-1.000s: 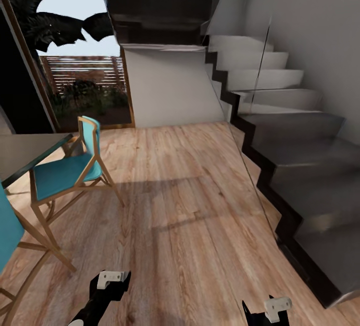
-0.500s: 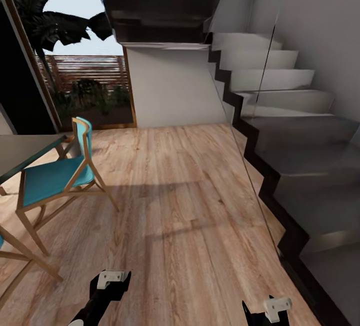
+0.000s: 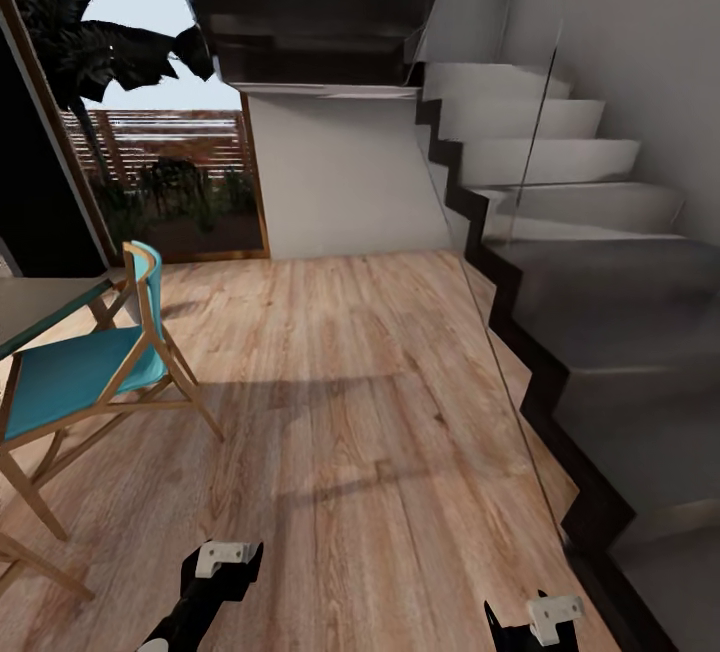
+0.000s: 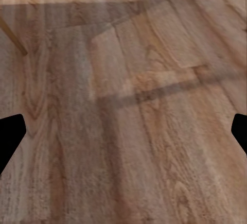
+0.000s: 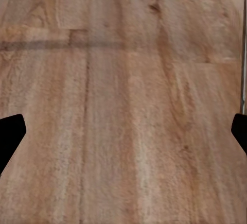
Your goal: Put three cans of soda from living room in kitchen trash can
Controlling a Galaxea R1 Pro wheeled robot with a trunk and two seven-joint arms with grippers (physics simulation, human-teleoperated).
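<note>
The cans of soda and the tash can are out of view; I am on a wooden floor between a dining spot and a staircase. My left arm and right arm hang low at the front in the head view. In the left wrist view the left gripper is open, its dark fingertips far apart over bare planks with nothing between them. The right gripper is open too, fingertips wide apart over floor.
A teal chair with a wooden frame stands at the left beside a grey table. A dark staircase with a glass panel runs along the right. A tall window is at the far left, a white wall ahead.
The whole view has shifted as the camera moved: chair and table slid toward the left edge and the near chair mostly dropped out. Both arms hold the same pose.
</note>
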